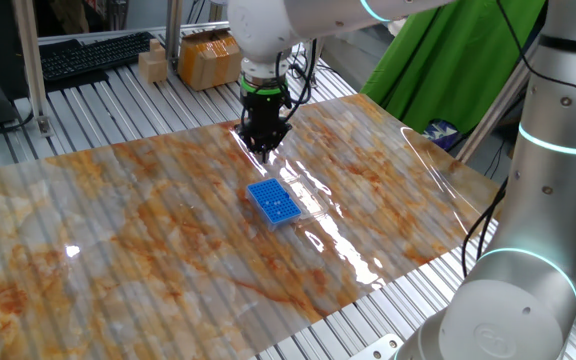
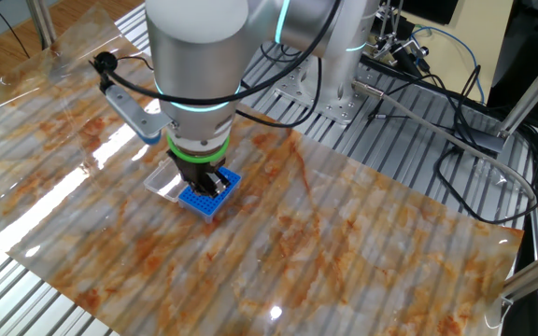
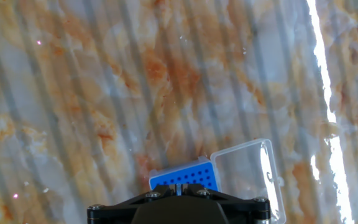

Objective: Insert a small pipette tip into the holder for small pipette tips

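The holder for small pipette tips (image 1: pixel 273 202) is a small bright blue rack with a grid of tiny holes, lying on the marbled sheet (image 1: pixel 118 230). Its clear lid (image 3: pixel 247 168) is hinged open beside it. My gripper (image 1: pixel 265 146) hangs above the sheet, just behind the holder. In the other fixed view the gripper (image 2: pixel 211 180) is right over the holder (image 2: pixel 209 198). In the hand view the holder (image 3: pixel 185 177) lies just past the gripper (image 3: pixel 178 186). The jaws stand nearly together, with nothing between them.
A keyboard (image 1: pixel 88 55) and cardboard boxes (image 1: pixel 208 60) sit at the far edge. A green cloth (image 1: pixel 448 60) hangs at the right. Cables (image 2: pixel 456 112) and the arm base (image 2: pixel 344 84) lie beyond the sheet on the slatted table (image 2: pixel 418 187).
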Controlling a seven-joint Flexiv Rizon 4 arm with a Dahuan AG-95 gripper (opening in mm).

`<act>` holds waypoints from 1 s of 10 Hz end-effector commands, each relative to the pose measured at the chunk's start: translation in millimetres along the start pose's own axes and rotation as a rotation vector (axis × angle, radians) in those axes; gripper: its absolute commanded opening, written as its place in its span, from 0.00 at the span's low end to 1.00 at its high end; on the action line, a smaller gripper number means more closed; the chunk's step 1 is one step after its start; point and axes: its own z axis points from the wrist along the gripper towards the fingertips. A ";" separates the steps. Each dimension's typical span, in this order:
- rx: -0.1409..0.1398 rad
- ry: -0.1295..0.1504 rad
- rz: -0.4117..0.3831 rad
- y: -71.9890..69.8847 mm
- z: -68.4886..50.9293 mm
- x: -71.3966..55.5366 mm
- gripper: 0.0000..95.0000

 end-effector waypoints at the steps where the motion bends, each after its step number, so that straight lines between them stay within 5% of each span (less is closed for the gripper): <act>1: -0.004 -0.005 -0.005 -1.0 0.9 -0.5 0.00; 10: -0.020 -0.062 -0.027 -3.2 3.7 -3.7 0.00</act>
